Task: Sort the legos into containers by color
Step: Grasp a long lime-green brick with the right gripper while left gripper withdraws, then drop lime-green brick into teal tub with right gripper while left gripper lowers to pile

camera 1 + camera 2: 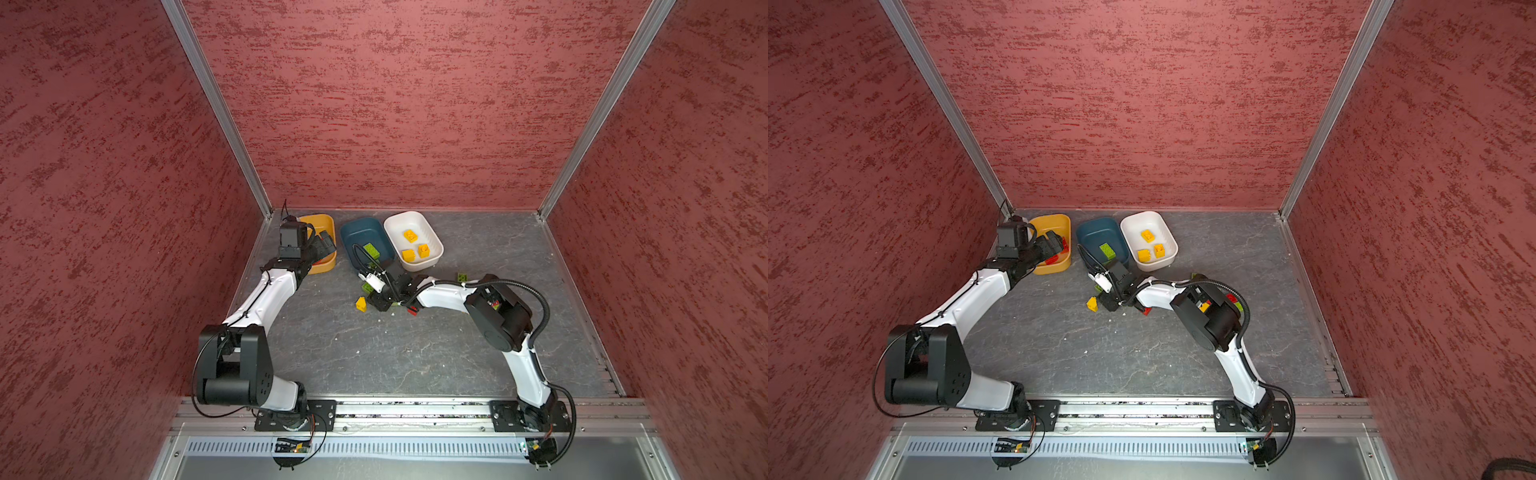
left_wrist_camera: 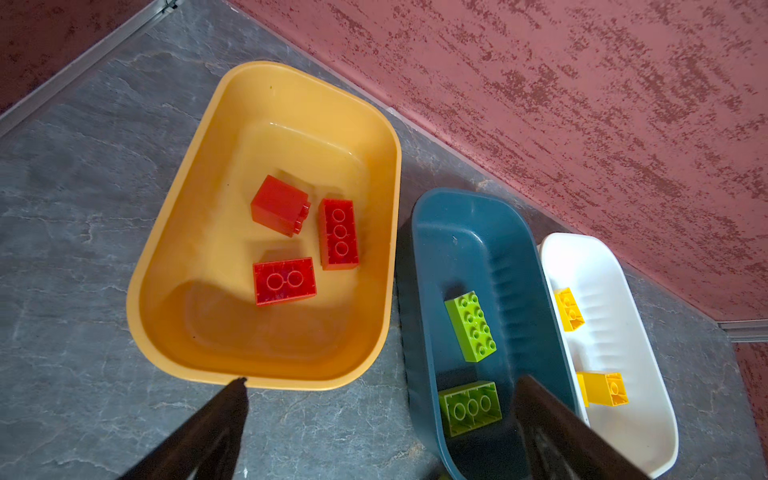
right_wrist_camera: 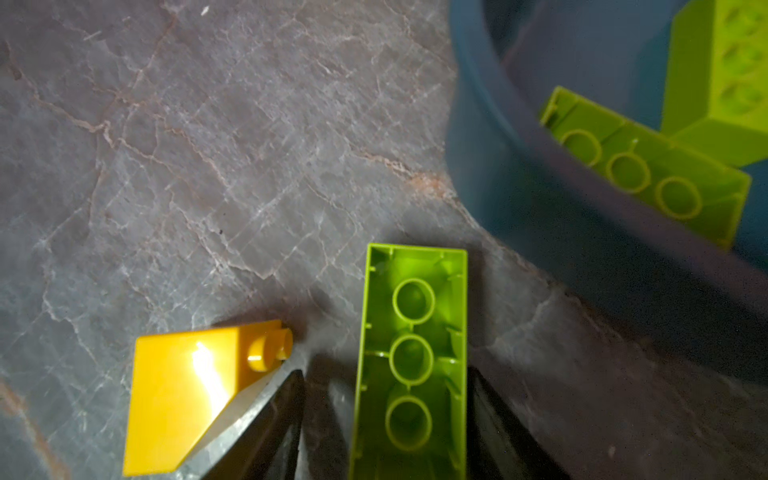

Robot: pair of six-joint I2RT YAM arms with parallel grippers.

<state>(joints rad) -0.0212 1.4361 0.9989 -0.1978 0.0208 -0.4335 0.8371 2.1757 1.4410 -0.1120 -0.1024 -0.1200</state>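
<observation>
A grey, marble-veined table [image 1: 374,353] lies beneath both pairs of jaws, with a white speck [image 1: 358,351] on it in front of the right jaws. Red textured walls [image 1: 395,104] enclose three sides, the back one just beyond the left jaws, joined by aluminium corner posts [image 1: 216,108]. A metal rail [image 1: 415,411] and slotted duct [image 1: 415,449] run well in front of both.

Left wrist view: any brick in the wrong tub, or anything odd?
No colour is misplaced: red bricks in the mustard tub, green bricks in the teal tub, yellow bricks in the white tub. Several lie hollow side up.
</observation>
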